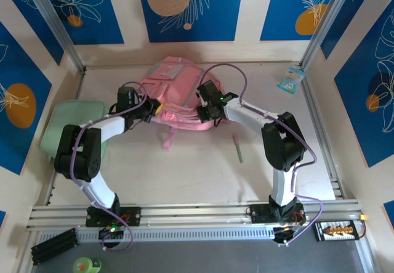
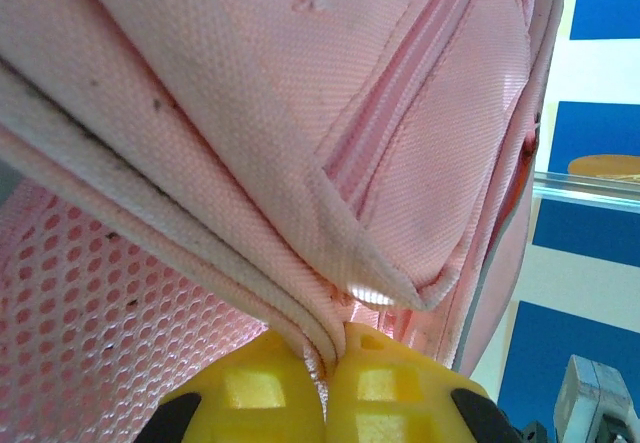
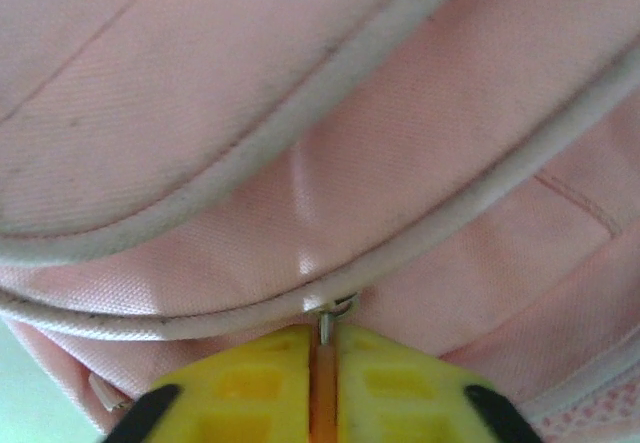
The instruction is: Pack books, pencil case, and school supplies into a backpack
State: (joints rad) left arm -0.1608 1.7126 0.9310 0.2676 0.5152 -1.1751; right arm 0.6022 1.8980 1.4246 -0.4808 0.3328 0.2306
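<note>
Backpack (image 1: 175, 88), pink, lies upper centre of the overhead frame on the worktop (image 1: 197, 174). Left pincer (image 2: 325, 363) clamped on its piped seam (image 2: 200, 273). Right pincer (image 3: 322, 348) clamped on a zip pull (image 3: 326, 325). Green pen (image 1: 237, 148) lies right of centre, apart.

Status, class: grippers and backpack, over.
Left gripper shut on soft pink fabric backpack, piped edge. Right gripper pinching its zipper pull. Thin green pen unpacked.

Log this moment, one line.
left pincer: shut on soft pink fabric backpack edge | right pincer: shut on its zipper pull | thin green pen: on table
</note>
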